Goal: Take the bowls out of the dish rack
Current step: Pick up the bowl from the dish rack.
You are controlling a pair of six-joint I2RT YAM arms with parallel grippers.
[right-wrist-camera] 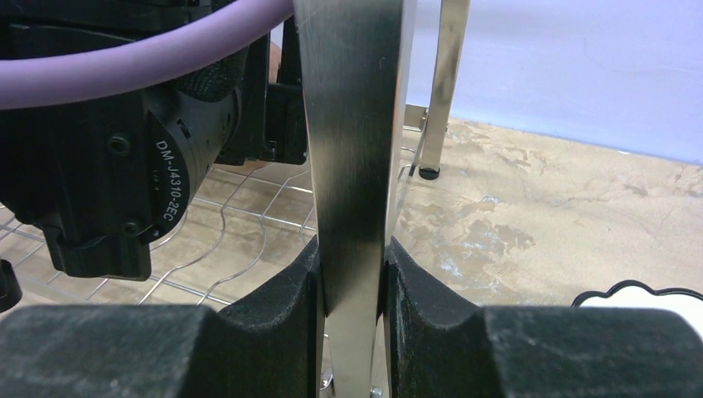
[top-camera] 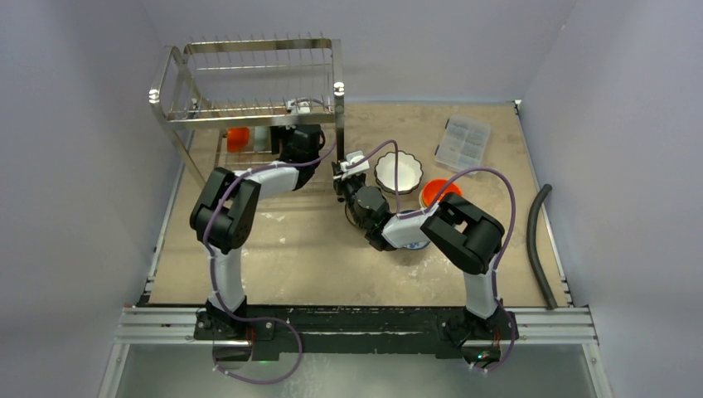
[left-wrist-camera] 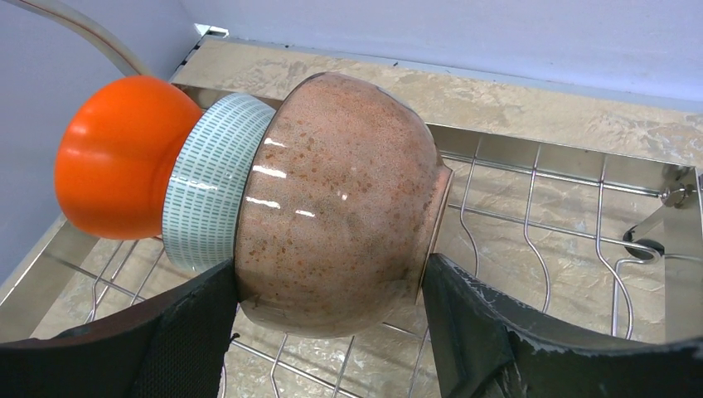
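Step in hand: pulling the next bowl out of the lower tier of the dish rack [top-camera: 338, 124], which stands at the upper left of the top view.

Left gripper [left-wrist-camera: 329, 274]: jaws wide, one finger on each side of the tan speckled bowl [left-wrist-camera: 340, 207]. Pads look right at its sides, or just off them. Can't tell if the grip is firm yet.

The tan speckled bowl lies on its side on the rack wires, centre of the left wrist view. It is nested against a teal-patterned bowl [left-wrist-camera: 207, 195]. An orange bowl [left-wrist-camera: 116, 157] sits behind that at the left of the frame. All three are still in the rack.

Right gripper [right-wrist-camera: 352, 265]: narrow, clamped on the rack's steel upright post [right-wrist-camera: 352, 124]. It is apparently bracing the rack and holds no bowl.

Already out on the table, right of centre in the top view:
- a white scalloped bowl [top-camera: 398, 172]
- a second orange bowl [top-camera: 433, 193] just beside it

A clear compartment box [top-camera: 463, 143] sits farther up and right; it is not part of the task.

Progress, as a judgement: partway, with at least three bowls left in the rack.

Next move calls for:
- settling the fingers firmly on the tan bowl's sides
- drawing it away from the teal one without dragging the nested pair along
- clearing the wire prongs and the upper tier
- setting it down near the bowls already on the table

Glazed round sides may slip under a wide pinch.
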